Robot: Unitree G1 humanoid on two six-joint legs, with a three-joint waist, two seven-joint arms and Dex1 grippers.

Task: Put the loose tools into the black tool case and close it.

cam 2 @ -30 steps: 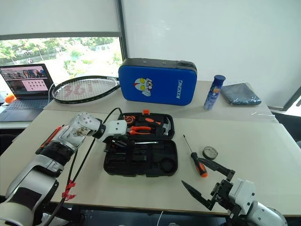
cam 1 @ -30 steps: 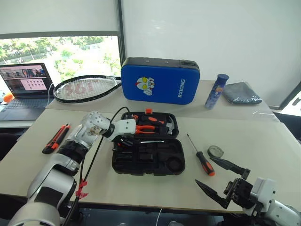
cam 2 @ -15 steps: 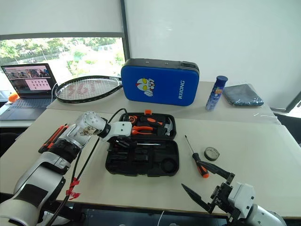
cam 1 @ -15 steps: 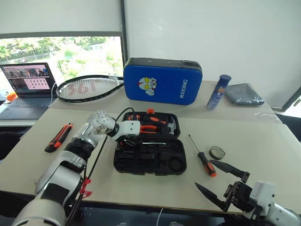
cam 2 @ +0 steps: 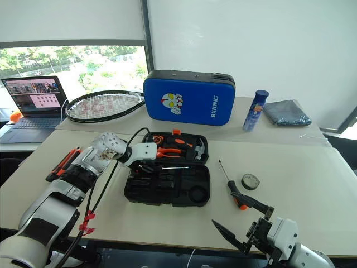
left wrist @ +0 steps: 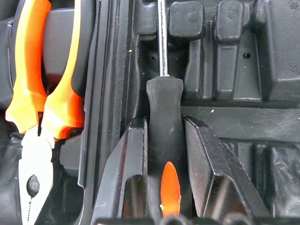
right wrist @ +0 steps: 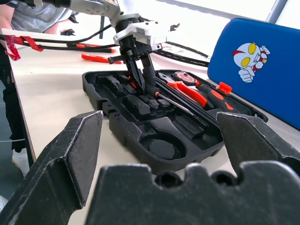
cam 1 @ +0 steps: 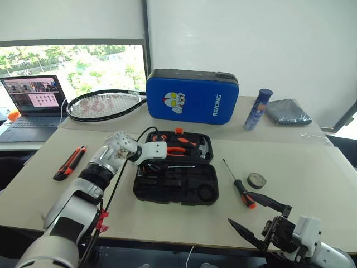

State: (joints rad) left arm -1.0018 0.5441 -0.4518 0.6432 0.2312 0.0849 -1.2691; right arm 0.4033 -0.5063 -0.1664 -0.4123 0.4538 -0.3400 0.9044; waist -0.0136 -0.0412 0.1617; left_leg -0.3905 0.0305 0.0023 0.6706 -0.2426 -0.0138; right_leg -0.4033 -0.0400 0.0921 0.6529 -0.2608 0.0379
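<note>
On the pale worktop [cam 1: 312, 167], catalogue of the seating step:
Case: hinged black plastic tool case [cam 1: 175, 181] lay open near the middle, orange-handled pliers [left wrist: 44, 101] in its lid.
Left gripper [left wrist: 164, 140]: black fingers [left wrist: 124, 173] clamped a black-and-orange-handled screwdriver [left wrist: 164, 126] by the handle, shaft running along a moulded slot at the hinge.
Right gripper [cam 1: 259, 223]: fingers spread wide, holding nothing, at the near edge.
Left out: second orange-black screwdriver [cam 1: 239, 184] and small dark tape roll [cam 1: 256, 180] lay right of the case; black-and-orange utility knife [cam 1: 69, 162] well to its left.
Advice: shaft probably needed lining up with its groove, handle pressed flat before release; a proud tool would likely block the lid.
</note>
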